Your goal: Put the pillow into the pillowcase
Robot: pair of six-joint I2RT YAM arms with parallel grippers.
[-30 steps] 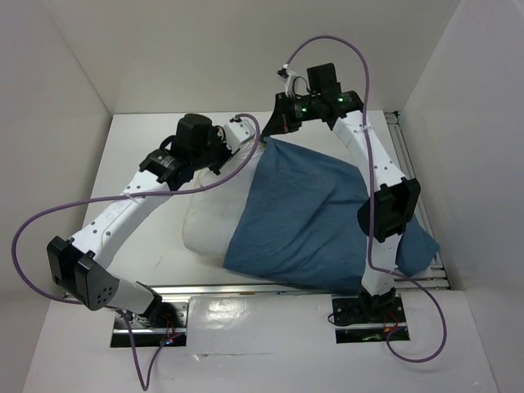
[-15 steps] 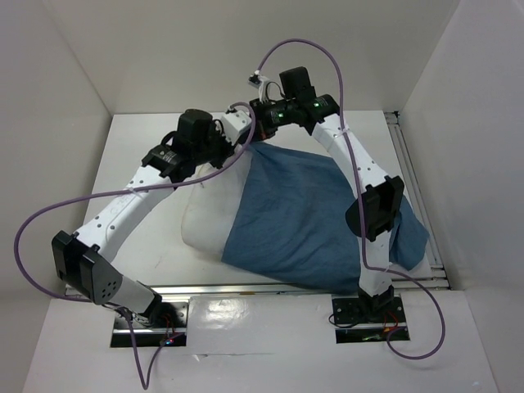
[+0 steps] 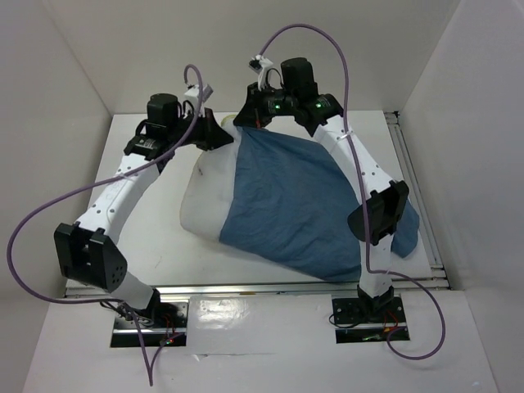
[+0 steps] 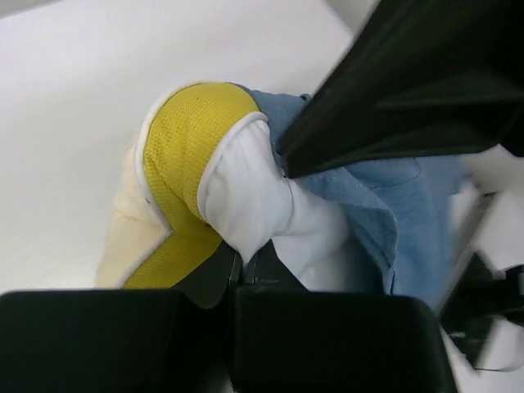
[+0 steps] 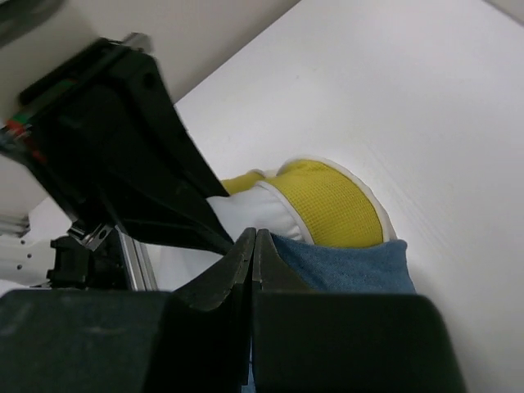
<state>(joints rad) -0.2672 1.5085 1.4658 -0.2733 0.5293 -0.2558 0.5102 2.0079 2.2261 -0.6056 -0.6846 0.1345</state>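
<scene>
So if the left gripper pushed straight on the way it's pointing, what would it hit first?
The pillow corner the left gripper is pinching; just beyond, probably the right gripper, holding the pillowcase edge, though depth is unclear.

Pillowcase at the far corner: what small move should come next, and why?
Probably the right gripper should draw the pillowcase hem leftward over the corner that the left gripper pinches. Both are shut side by side there, the pillow has its yellow corner and left part bare, and the case covers only its right side.
</scene>
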